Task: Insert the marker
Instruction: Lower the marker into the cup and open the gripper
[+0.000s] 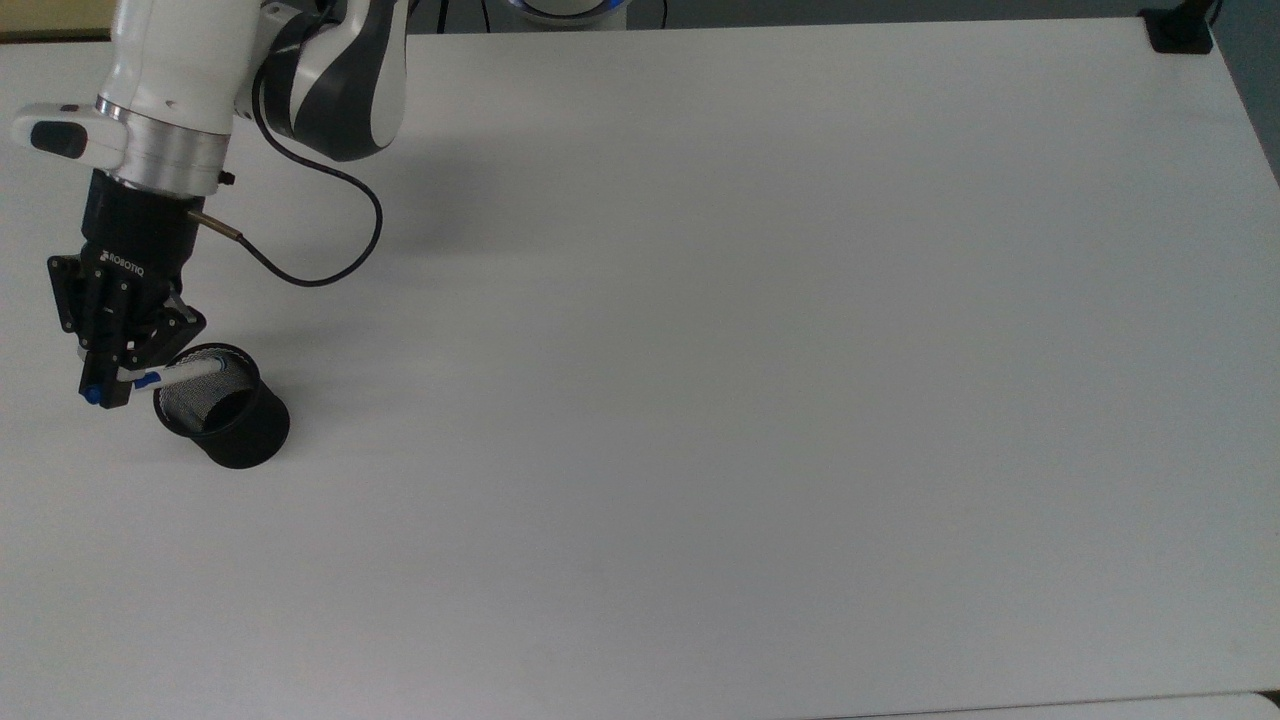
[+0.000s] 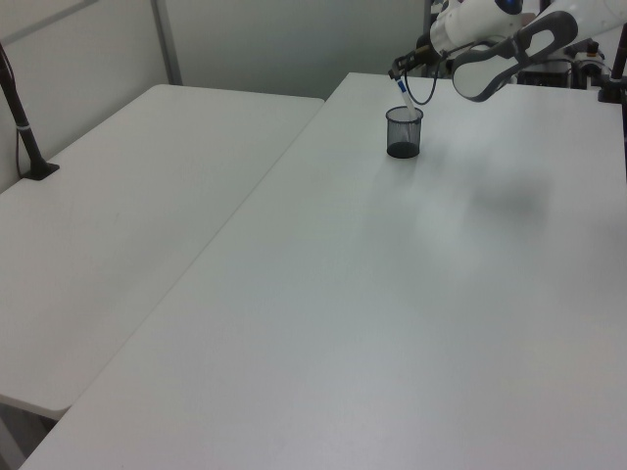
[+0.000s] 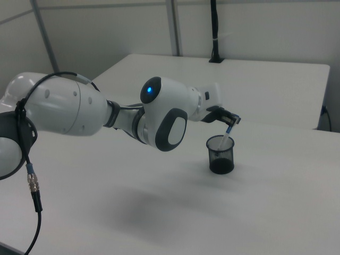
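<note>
Your landmark is the black mesh cup (image 1: 222, 408), standing upright on the white table (image 1: 760, 380) near the top view's left edge. The marker (image 1: 185, 374) already reaches over the cup's rim, its white barrel slanting down into the opening; in the right view (image 3: 227, 136) its lower end sits inside the cup mouth while the blue upper end stays above the rim. Apart from that tip you can see nothing else in the cup, though the mesh wall hides much of the bottom. Your gripper (image 1: 112, 378) hangs just beside the cup on the top view's left, jaws pinching the marker near its blue cap, with the blue end poking out past the fingers. The black cable (image 1: 310, 245) loops from the wrist over the table above the cup, in the top view, and does not touch it. To the top view's right of the cup the table runs bare and wide, so you have plenty of room that way; on the cup's other side the table edge is close. A second white table (image 2: 127, 225) stands alongside, on the left view's left, with a black post (image 2: 22, 122) clamped to it, well apart from the cup.
</note>
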Controlling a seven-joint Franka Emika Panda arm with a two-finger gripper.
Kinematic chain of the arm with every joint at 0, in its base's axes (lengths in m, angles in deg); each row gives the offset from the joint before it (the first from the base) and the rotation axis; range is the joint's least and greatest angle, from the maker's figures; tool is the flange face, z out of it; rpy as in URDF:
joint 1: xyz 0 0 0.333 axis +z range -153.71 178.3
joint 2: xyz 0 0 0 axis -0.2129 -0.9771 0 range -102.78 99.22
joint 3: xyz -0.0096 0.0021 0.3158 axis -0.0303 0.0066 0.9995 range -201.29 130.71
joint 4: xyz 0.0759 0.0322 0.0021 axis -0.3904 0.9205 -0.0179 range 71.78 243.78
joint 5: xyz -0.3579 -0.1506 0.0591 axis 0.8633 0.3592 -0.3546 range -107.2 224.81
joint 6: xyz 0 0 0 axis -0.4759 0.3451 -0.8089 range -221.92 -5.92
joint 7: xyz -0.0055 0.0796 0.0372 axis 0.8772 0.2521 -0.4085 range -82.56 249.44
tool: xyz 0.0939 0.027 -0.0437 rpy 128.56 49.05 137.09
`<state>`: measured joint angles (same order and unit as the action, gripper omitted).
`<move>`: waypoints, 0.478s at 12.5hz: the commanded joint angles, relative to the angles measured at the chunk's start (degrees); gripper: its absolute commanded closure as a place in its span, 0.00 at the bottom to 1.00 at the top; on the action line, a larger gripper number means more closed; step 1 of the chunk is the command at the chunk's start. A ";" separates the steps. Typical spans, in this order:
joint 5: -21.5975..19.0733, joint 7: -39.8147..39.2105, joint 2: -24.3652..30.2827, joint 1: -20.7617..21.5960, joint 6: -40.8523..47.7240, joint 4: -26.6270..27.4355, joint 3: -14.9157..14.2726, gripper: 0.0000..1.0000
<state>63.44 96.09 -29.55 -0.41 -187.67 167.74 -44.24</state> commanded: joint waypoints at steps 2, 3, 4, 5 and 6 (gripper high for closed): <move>0.55 0.36 -0.43 1.89 -1.44 1.11 -0.63 0.75; 0.63 0.36 -0.52 1.89 -1.36 1.11 -0.63 0.56; 0.55 0.53 -0.78 1.89 -1.27 1.11 -0.63 0.21; 0.55 0.62 -0.79 2.24 -1.01 1.11 -0.63 0.04; 0.46 0.62 -0.70 2.77 -0.66 1.11 -0.63 0.00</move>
<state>63.46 96.09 -30.72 0.92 -187.68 167.75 -44.21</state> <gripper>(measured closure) 0.555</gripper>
